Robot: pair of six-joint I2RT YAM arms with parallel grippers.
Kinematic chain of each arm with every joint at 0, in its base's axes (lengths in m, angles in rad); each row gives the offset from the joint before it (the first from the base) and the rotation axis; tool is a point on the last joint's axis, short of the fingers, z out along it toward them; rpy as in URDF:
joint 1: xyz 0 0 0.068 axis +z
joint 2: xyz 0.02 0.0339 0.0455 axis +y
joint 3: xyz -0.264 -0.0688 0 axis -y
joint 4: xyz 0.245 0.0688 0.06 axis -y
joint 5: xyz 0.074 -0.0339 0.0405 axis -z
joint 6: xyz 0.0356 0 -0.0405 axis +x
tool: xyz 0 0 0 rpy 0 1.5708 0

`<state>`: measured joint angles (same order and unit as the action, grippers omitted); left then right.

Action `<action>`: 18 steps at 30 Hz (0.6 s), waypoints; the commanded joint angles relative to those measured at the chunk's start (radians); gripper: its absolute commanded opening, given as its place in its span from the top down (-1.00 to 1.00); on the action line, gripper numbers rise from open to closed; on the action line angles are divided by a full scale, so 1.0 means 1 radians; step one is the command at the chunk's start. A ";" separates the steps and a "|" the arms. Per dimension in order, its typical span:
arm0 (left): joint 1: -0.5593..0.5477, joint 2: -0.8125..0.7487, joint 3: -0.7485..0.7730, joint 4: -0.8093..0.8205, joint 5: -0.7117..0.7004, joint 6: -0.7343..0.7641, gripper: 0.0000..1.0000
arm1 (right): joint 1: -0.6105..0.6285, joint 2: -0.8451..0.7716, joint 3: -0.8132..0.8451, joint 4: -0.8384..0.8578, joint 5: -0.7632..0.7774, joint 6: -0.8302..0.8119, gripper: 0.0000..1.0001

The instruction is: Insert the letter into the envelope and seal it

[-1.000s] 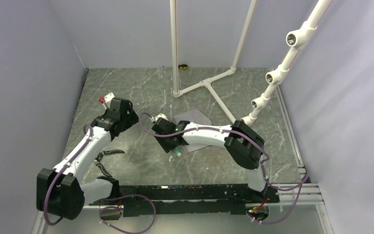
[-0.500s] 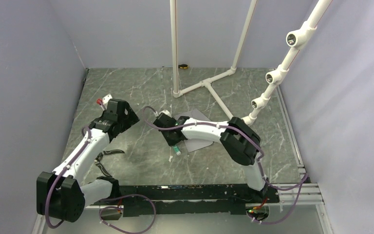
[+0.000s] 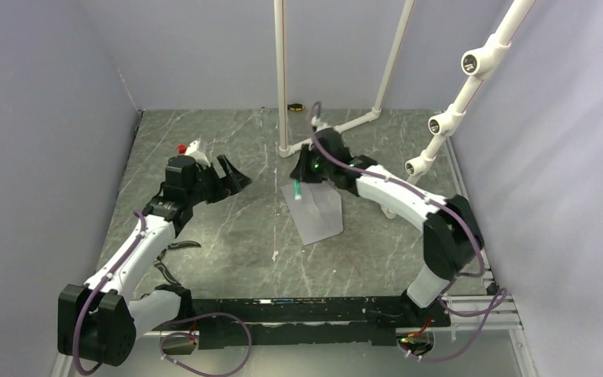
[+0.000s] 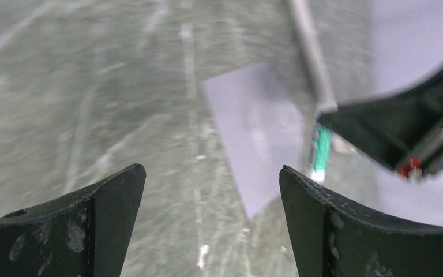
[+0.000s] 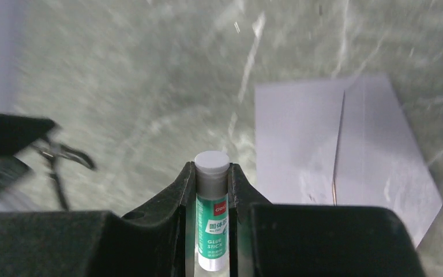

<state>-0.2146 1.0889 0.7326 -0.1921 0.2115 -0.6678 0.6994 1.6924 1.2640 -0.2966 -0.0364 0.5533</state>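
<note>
Pinching a glue stick [image 5: 211,231] near the grey envelope [image 3: 319,216], the right claw [image 5: 212,168] hovers; the left claw [image 4: 210,172] is spread wide.

Left arm [image 3: 129,253], right arm [image 3: 396,198], white link shells, black joint housings [image 3: 98,328], purple cables [image 3: 85,302], black base rail [image 3: 322,310], scuffed black fingers [image 4: 109,199], green wrist light [image 3: 311,166].
</note>
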 commanded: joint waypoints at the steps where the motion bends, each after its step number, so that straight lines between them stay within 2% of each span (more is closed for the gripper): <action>1: -0.004 0.007 0.035 0.325 0.388 0.005 -0.85 | -0.050 -0.114 0.036 0.192 -0.135 0.120 0.89; 5: -0.043 0.118 0.093 0.516 0.626 -0.078 -0.83 | -0.061 -0.175 0.045 0.285 -0.177 0.179 0.88; 8: -0.096 0.193 0.128 0.658 0.683 -0.158 -0.82 | -0.071 -0.204 0.046 0.330 -0.216 0.224 0.88; 10: -0.137 0.235 0.165 0.662 0.666 -0.147 -0.76 | -0.077 -0.226 0.036 0.355 -0.243 0.263 0.88; 13: -0.182 0.279 0.213 0.640 0.640 -0.144 -0.51 | -0.088 -0.255 0.017 0.393 -0.272 0.315 0.88; 18: -0.187 0.274 0.176 0.781 0.627 -0.238 0.06 | -0.099 -0.280 0.002 0.408 -0.290 0.342 0.87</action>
<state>-0.4042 1.3792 0.9035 0.4301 0.8196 -0.8345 0.6106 1.4639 1.2774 0.0185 -0.2806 0.8368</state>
